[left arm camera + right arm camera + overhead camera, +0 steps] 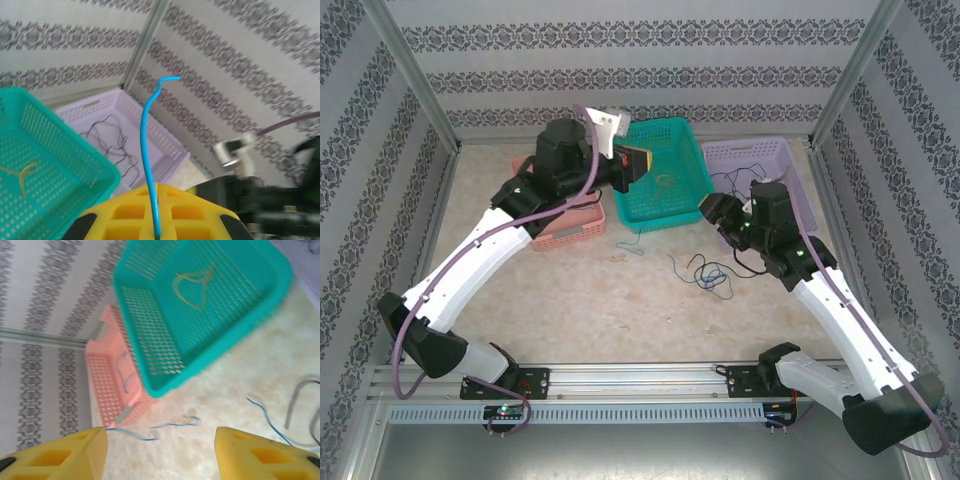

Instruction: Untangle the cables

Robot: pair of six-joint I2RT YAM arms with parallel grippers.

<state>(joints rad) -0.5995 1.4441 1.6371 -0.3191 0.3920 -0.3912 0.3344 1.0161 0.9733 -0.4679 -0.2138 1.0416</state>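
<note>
My left claw [158,212] is clamped on a blue cable [145,130], lifted clear, I judge, for sorting. My right claw [160,450] gapes empty near the loose tangle [710,272] on the table [620,310].

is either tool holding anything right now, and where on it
The left tool is shut on a blue cable, pinched near its bent free end, which stands up above the grip. The right tool is open, holding nothing.

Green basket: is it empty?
No, a yellowish cable lies on the basket floor.
</note>
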